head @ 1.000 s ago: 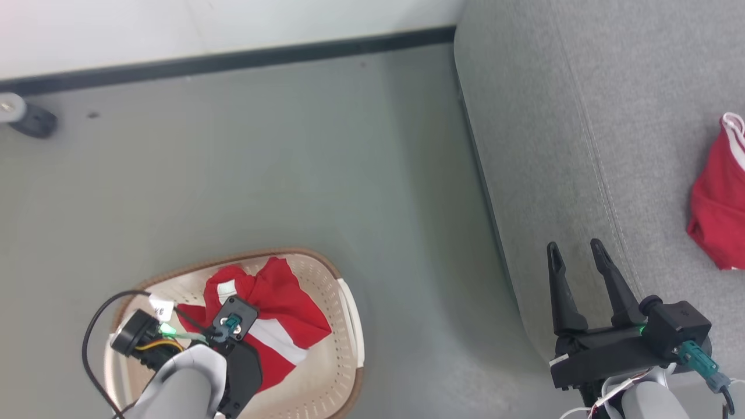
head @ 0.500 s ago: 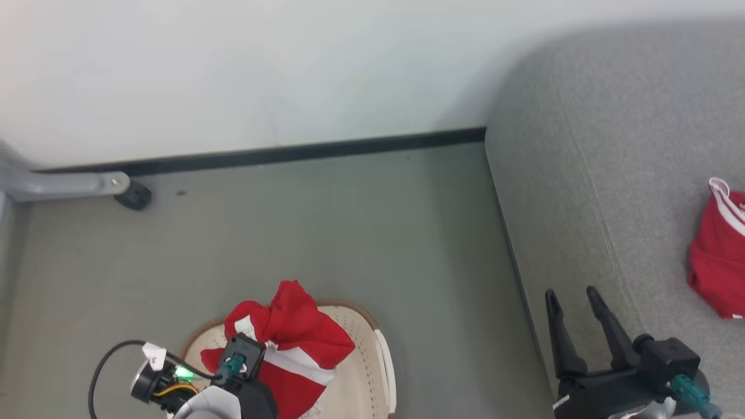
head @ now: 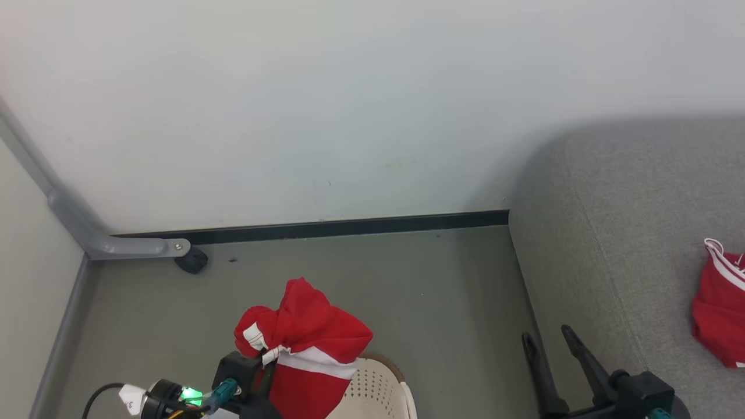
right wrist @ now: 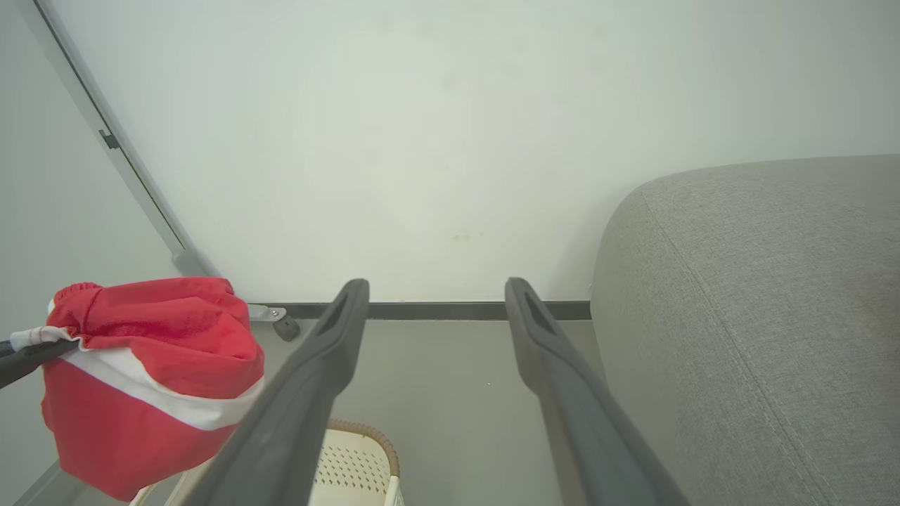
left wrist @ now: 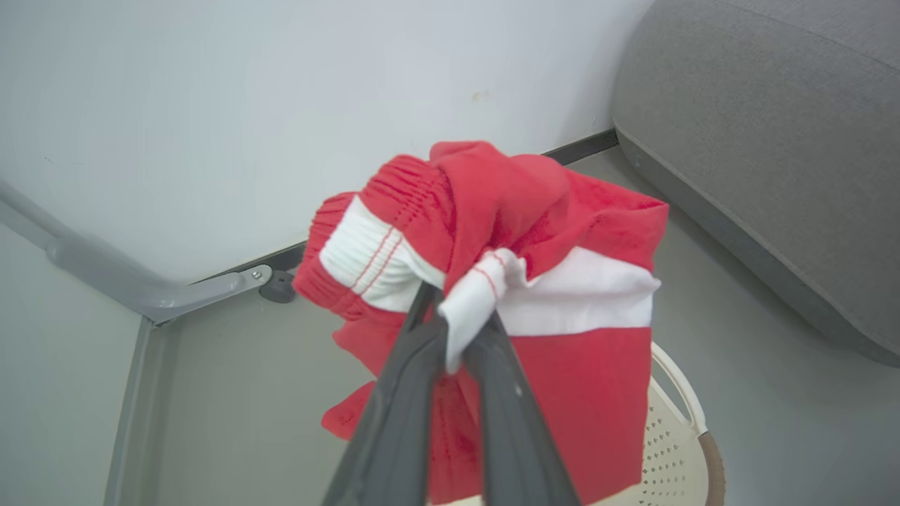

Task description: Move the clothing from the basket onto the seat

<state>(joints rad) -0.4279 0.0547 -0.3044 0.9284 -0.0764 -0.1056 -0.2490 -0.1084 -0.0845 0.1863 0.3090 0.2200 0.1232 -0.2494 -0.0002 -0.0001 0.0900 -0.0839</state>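
Grey-green floor (head: 407, 279) ahead of both pairs of fingers, meeting a plain pale wall (head: 349, 116) along a black skirting strip (head: 349, 226). Well to the left of the left fingers (left wrist: 401, 393), a grey bar (head: 116, 247) slanting down the wall, bending along the floor and ending at a black caster (head: 191, 260).

Just to the right of the right fingers (right wrist: 562, 379), the seat (head: 611, 233): grey woven upholstery, rounded corner toward the wall, faint seam along it. On its cushion, far to the right of those fingers, a second red garment (head: 719, 314) with white trim, crumpled, cut by the edge of the head view.

Left fingers pinched shut on a white fold of the red garment (left wrist: 562, 351), tips buried in the cloth. Garment bunched over the tips and hanging down past them: gathered red waistband, broad white stripe across the middle. Held clear in the air above the basket (head: 378, 390), left of the right fingers, apart from the seat.

Right fingers spread wide, gripping nothing, pointing toward the skirting strip, bare floor between them.

Below the left fingers and the hanging cloth, the basket: cream plastic, small perforations, brown rim, rounded corner showing past the garment. Visible part of its inside wall bare; rest hidden behind the cloth, so cannot tell the contents.
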